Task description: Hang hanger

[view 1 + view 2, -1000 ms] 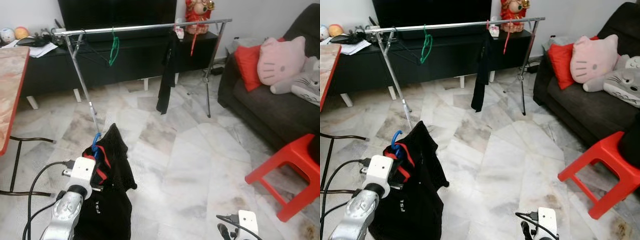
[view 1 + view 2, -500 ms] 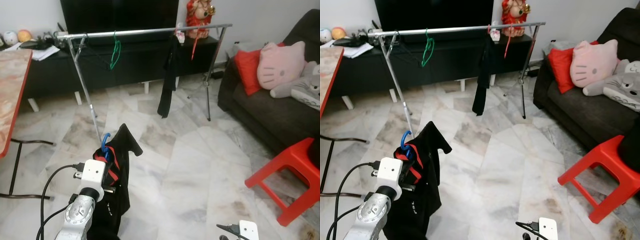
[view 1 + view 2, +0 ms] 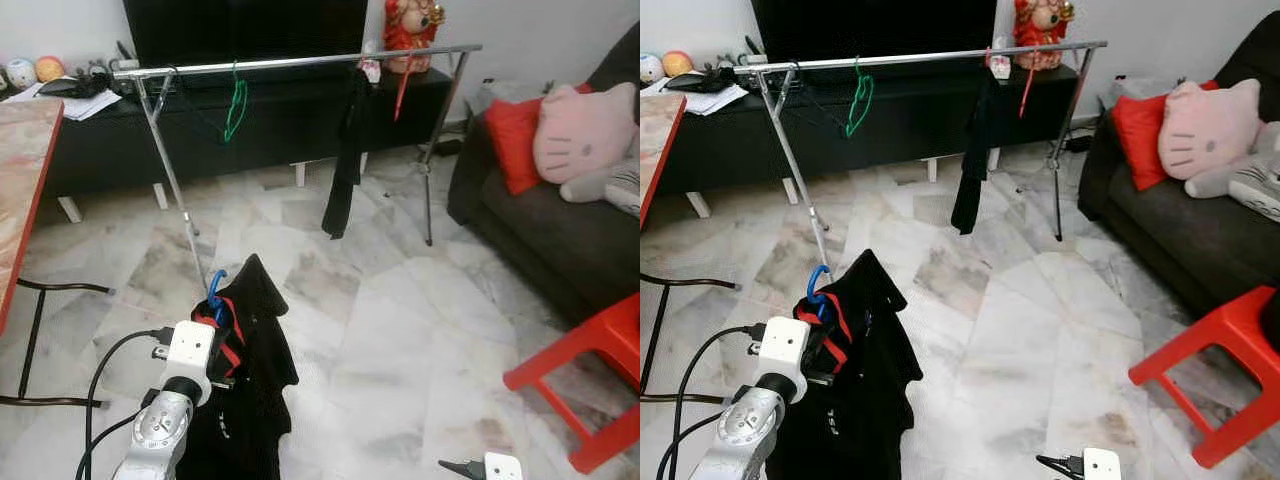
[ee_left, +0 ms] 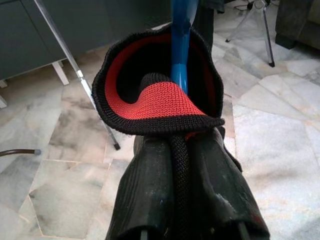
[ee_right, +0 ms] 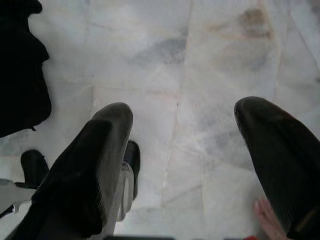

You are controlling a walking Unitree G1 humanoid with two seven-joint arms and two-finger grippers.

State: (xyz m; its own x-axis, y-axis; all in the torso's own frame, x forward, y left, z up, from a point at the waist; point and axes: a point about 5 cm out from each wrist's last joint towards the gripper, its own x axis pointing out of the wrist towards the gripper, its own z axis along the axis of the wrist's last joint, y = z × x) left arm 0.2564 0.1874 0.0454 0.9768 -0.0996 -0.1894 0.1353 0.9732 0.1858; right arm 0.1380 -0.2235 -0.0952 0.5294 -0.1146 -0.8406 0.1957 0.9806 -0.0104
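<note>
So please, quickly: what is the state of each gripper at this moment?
Left gripper: jaws closed on the blue plastic hanger carrying a black garment with red collar lining.
Right gripper: jaws open, holding nothing, above the marble floor.

Marble floor (image 3: 400, 330), dark sofa (image 3: 560, 240), red stool (image 3: 590, 385).

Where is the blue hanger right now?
The blue hanger with the black garment is held in the left tool, low on the robot's left, short of the clothes rail.
</note>
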